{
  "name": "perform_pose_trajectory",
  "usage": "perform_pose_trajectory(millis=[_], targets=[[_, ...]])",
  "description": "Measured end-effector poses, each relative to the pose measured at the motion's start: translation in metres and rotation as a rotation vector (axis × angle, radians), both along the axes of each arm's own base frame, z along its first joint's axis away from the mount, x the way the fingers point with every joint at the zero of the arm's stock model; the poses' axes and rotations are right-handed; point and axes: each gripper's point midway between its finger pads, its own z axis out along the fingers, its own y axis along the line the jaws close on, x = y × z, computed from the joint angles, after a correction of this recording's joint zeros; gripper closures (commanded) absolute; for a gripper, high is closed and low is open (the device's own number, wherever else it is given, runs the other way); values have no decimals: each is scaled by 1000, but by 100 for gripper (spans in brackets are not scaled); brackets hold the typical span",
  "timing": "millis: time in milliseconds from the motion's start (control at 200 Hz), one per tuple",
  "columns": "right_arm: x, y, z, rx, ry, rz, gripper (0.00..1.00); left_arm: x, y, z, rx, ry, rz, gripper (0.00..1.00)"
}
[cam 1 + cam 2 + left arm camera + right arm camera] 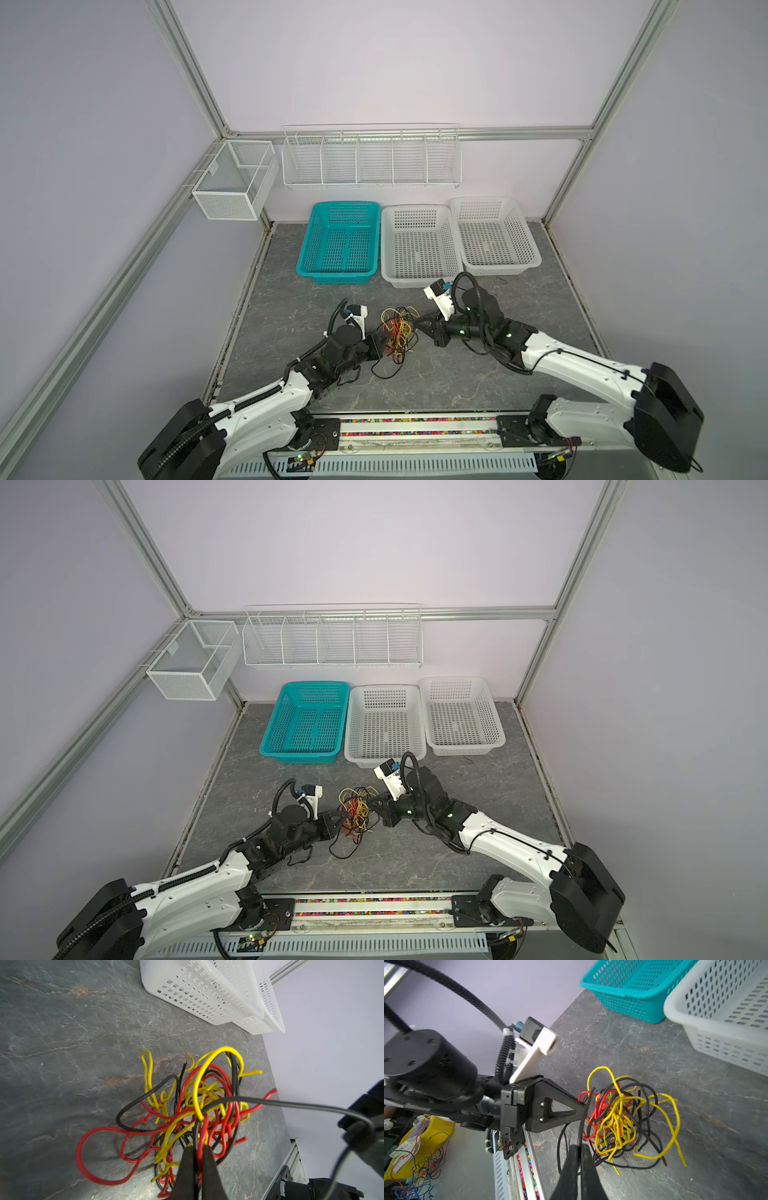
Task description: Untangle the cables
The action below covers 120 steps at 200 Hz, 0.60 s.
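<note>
I see the cables (396, 332) tangled in one heap mid-table (457, 374), in front of the baskets (415, 280). The left gripper (195, 1150) is clamped tight on red and black strands, and the right gripper (578, 1150) is pinched closed on one black strand.

Both arms are reaching in from the near edge toward the middle, elbows bending low and wrists angling inward so the two tips are facing each other. The left gripper (196, 1150) is pinching its jaws together on red and black strands of the cables (194, 1093). The right gripper (579, 1148), sitting slightly farther back, is clamping a black strand.
</note>
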Motion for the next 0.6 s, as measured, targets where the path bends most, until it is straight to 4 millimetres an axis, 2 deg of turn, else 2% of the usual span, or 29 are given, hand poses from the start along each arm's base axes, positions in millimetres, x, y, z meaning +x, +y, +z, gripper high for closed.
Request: perform_pose_trajectory(millis=[110, 315, 365, 430, 480, 600], targets=[[-2, -14, 26, 6, -59, -34, 94, 1, 2, -6, 17, 9, 11, 100], [-6, -39, 104, 67, -220, -100, 94, 5, 1, -8, 19, 4, 20, 100], [-7, -43, 115, 73, -244, -110, 87, 5, 0, -8, 15, 3, 18, 100], [-7, -45, 116, 65, -250, -112, 79, 5, -2, -7, 6, 2, 10, 100], [-7, -44, 109, 50, -226, -109, 73, 4, -4, -5, -4, 3, 3, 100], [-5, -36, 73, 0, -121, -100, 58, 0, -8, -3, -29, 19, -16, 100]])
